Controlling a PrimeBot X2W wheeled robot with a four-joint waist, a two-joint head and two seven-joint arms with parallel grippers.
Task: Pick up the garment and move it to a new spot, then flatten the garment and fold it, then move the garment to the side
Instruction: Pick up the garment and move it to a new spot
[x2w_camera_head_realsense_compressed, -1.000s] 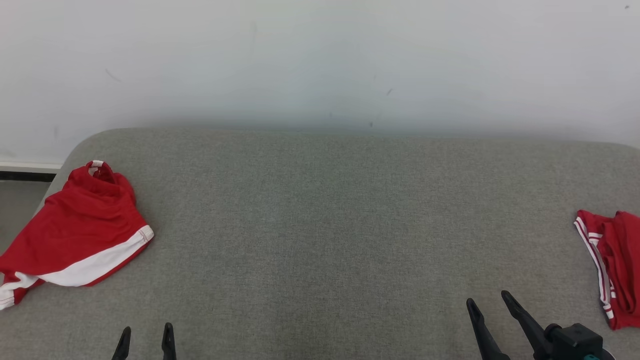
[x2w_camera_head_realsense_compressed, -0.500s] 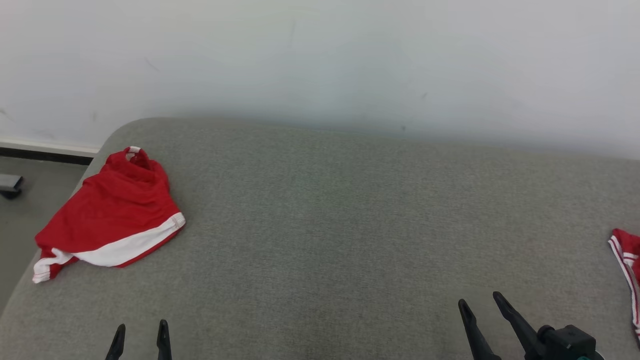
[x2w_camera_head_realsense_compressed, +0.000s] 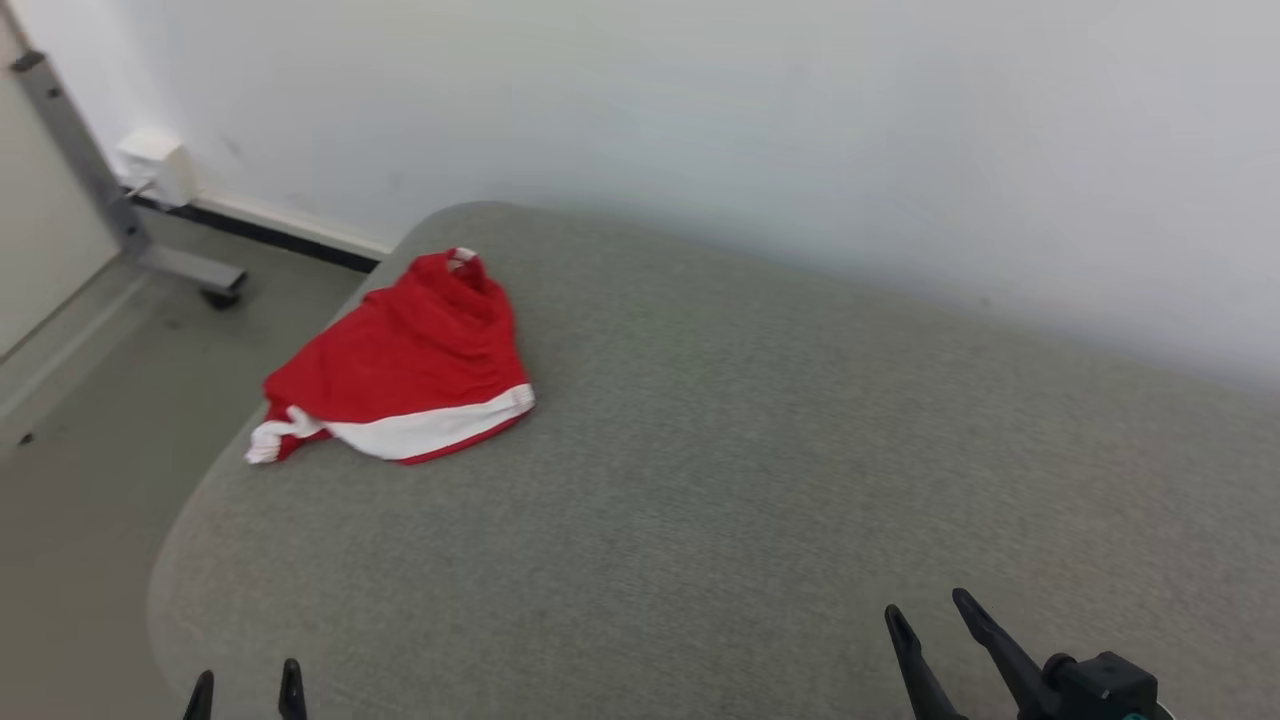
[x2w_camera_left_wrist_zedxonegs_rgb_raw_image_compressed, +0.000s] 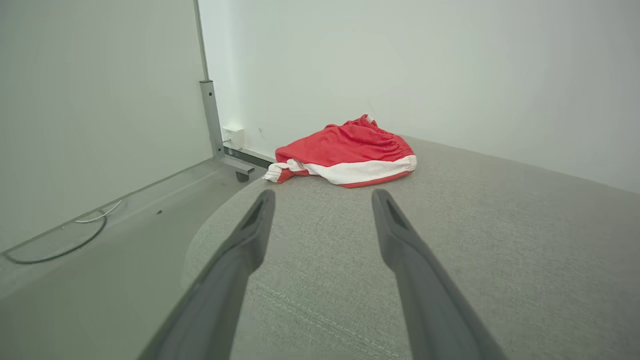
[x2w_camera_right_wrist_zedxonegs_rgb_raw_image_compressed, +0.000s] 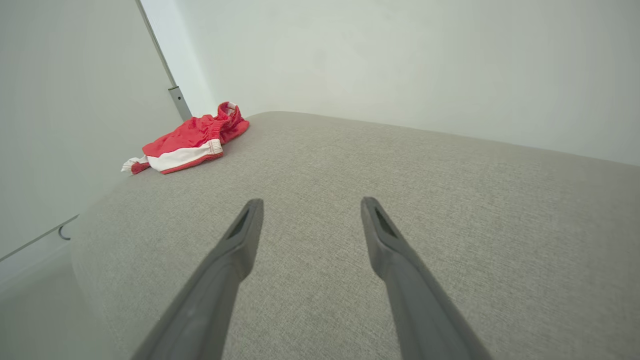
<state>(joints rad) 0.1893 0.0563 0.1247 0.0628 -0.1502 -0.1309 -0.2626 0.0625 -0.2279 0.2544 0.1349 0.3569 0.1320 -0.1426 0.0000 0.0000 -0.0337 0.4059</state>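
A crumpled red garment (x2w_camera_head_realsense_compressed: 400, 365) with a white band lies near the far left corner of the grey cushioned surface (x2w_camera_head_realsense_compressed: 760, 470). It also shows in the left wrist view as the garment (x2w_camera_left_wrist_zedxonegs_rgb_raw_image_compressed: 345, 150) ahead of the fingers, and in the right wrist view as the garment (x2w_camera_right_wrist_zedxonegs_rgb_raw_image_compressed: 187, 140) far off to the upper left. My left gripper (x2w_camera_head_realsense_compressed: 247, 688) sits open at the lower left, well short of the garment. At the lower right my right gripper (x2w_camera_head_realsense_compressed: 935, 620) is open too, over bare cushion. Neither holds anything.
A white wall rises behind the cushion. Left of the cushion the floor (x2w_camera_head_realsense_compressed: 90, 400) drops away, with a grey metal frame leg on a caster (x2w_camera_head_realsense_compressed: 190, 270) and a white wall box (x2w_camera_head_realsense_compressed: 160, 165). A cable (x2w_camera_left_wrist_zedxonegs_rgb_raw_image_compressed: 65, 240) lies on the floor.
The head camera has swung left: the whole picture shifted right, the second red garment at the right edge has left the frame, and the floor and frame leg have come in.
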